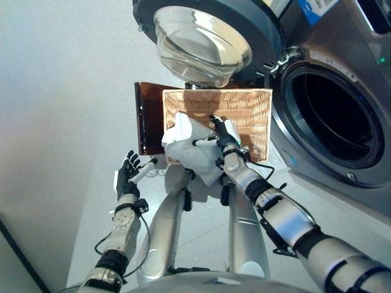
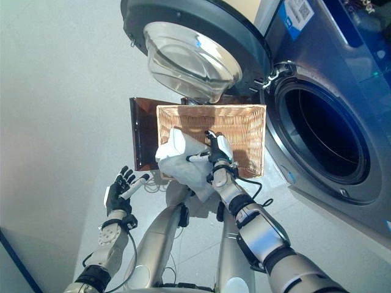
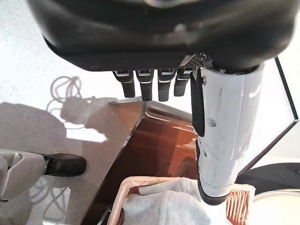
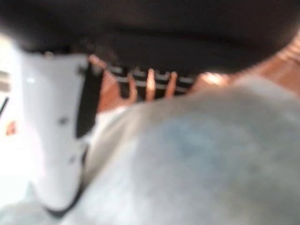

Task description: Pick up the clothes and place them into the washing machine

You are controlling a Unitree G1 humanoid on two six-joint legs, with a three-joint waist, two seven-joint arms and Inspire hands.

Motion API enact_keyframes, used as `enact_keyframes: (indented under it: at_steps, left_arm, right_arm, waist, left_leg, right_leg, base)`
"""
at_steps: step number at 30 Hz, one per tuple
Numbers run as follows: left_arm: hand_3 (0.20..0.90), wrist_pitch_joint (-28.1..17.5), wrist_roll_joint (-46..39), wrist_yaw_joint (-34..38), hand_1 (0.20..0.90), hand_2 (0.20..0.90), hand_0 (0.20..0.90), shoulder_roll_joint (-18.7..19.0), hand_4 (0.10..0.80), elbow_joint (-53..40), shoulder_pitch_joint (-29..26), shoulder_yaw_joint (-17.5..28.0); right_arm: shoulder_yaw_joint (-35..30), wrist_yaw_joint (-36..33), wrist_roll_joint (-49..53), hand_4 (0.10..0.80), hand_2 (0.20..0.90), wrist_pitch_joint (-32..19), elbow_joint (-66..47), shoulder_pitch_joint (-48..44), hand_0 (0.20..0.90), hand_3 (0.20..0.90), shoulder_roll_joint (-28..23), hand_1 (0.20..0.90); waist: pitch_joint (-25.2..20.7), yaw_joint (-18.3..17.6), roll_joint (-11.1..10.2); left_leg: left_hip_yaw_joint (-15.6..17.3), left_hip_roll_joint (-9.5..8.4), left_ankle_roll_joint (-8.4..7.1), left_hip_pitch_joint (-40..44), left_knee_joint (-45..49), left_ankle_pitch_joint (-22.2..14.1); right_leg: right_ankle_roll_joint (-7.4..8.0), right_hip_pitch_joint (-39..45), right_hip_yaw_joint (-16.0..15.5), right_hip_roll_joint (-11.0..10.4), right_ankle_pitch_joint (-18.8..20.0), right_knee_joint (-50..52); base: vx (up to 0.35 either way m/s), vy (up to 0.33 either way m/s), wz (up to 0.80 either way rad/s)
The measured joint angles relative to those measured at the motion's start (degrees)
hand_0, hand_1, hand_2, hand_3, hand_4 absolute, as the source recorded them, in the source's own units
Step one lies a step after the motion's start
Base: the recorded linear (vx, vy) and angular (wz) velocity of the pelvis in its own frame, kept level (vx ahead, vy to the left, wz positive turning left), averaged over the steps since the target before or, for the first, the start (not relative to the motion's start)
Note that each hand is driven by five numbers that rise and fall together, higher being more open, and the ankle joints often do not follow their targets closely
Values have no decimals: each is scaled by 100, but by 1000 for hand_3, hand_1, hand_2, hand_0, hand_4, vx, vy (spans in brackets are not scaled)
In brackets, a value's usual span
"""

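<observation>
A white cloth (image 1: 189, 146) hangs bunched over the near left corner of a wicker basket (image 1: 247, 110). My right hand (image 1: 223, 138) is open at the cloth's upper edge, thumb and fingers apart. In the right wrist view the cloth (image 4: 197, 154) fills the space under the hand. My left hand (image 1: 128, 172) hangs open and empty to the lower left, over the floor. The washing machine's round drum opening (image 1: 336, 116) gapes to the right of the basket, dark inside.
The machine's open door (image 1: 208, 43), with its glass bowl, hangs over the basket's far side. A brown board (image 1: 148, 116) lies beside and under the basket on the left. Pale floor stretches away to the left.
</observation>
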Motion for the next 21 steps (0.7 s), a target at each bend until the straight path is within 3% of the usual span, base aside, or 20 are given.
enact_keyframes:
  at_steps: [21]
  left_arm:
    - [900, 130, 81, -14, 900, 900, 900, 8, 800, 0, -84, 71]
  right_arm:
    - [226, 499, -228, 300, 200, 128, 150, -177, 200, 200, 126, 200]
  waist:
    - [64, 46, -12]
  left_leg:
    - [-14, 10, -5, -175, 168, -9]
  right_leg:
    - [-35, -138, -17, -9, 27, 68]
  base:
    - [0, 0, 0]
